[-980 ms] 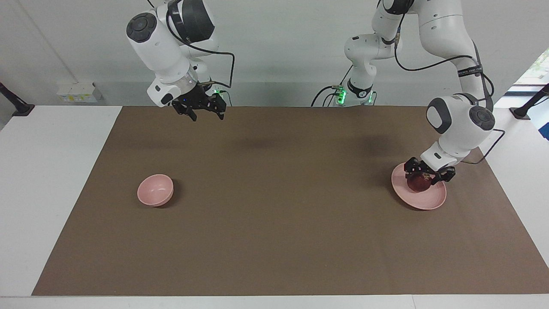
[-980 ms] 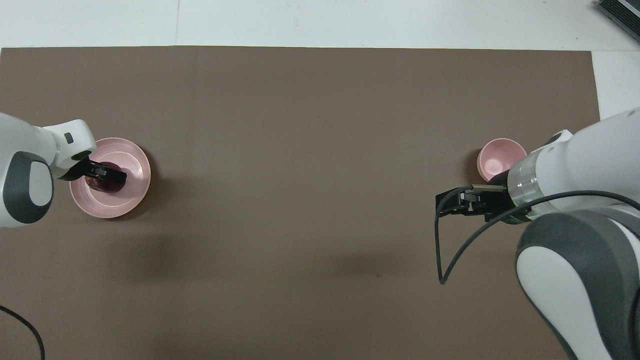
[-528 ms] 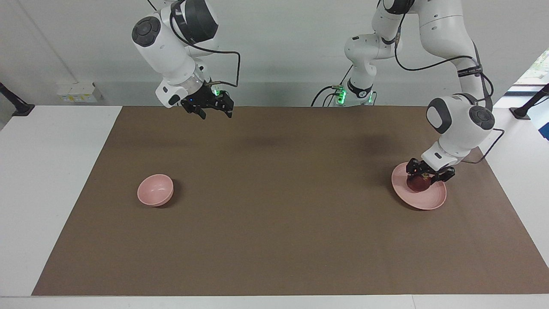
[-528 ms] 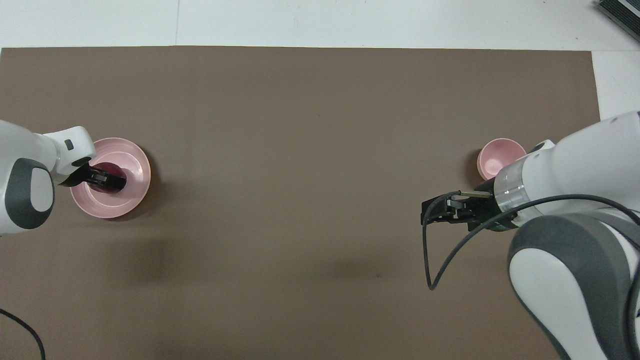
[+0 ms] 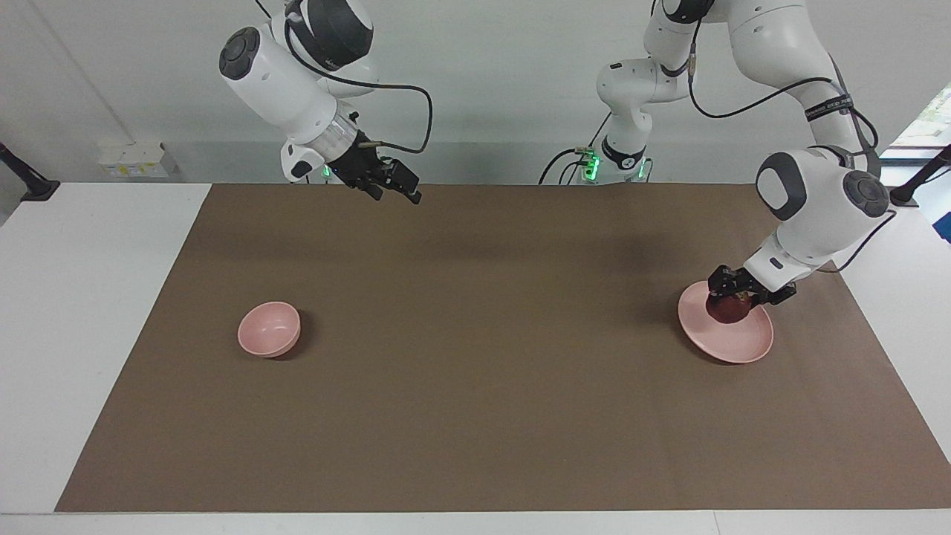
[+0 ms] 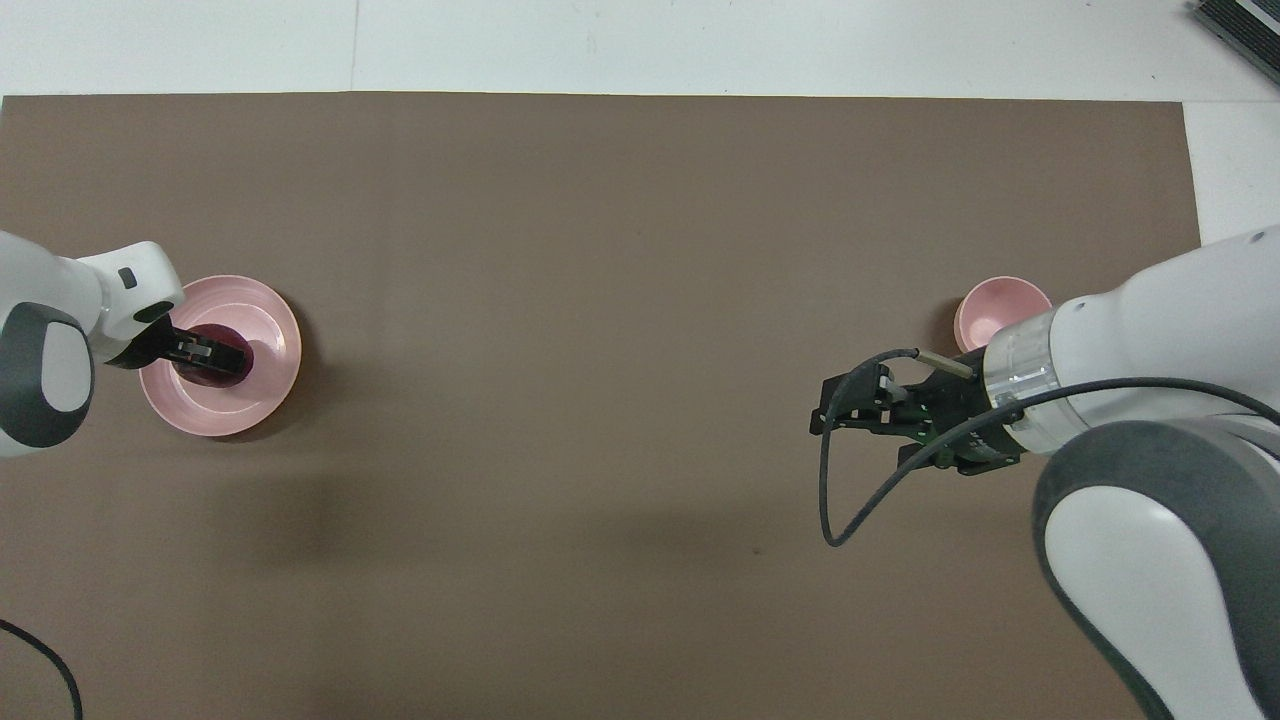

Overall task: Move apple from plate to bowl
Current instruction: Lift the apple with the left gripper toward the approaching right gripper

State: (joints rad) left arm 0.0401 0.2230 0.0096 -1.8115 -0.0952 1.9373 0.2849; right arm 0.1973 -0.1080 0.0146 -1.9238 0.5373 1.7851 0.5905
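Note:
The dark red apple (image 5: 728, 310) is on or just above the wide pale pink plate (image 5: 737, 343) at the left arm's end of the mat. My left gripper (image 5: 732, 300) is around the apple and is closing on it. I cannot tell whether the apple still touches the plate. In the overhead view the apple (image 6: 214, 356) shows under the left gripper (image 6: 212, 349), on the plate (image 6: 272, 330). The small deep pink bowl (image 5: 269, 328) stands empty at the right arm's end and also shows in the overhead view (image 6: 1000, 308). My right gripper (image 5: 396, 191) is open and empty, high over the mat (image 6: 838, 408).
A brown mat (image 5: 483, 357) covers most of the white table. A black cable loop (image 6: 840, 500) hangs from the right wrist. Nothing else lies on the mat between plate and bowl.
The left gripper's fingers have closed in on the apple and the wrist has risen a little. The right gripper has swung toward the table's middle, staying high.

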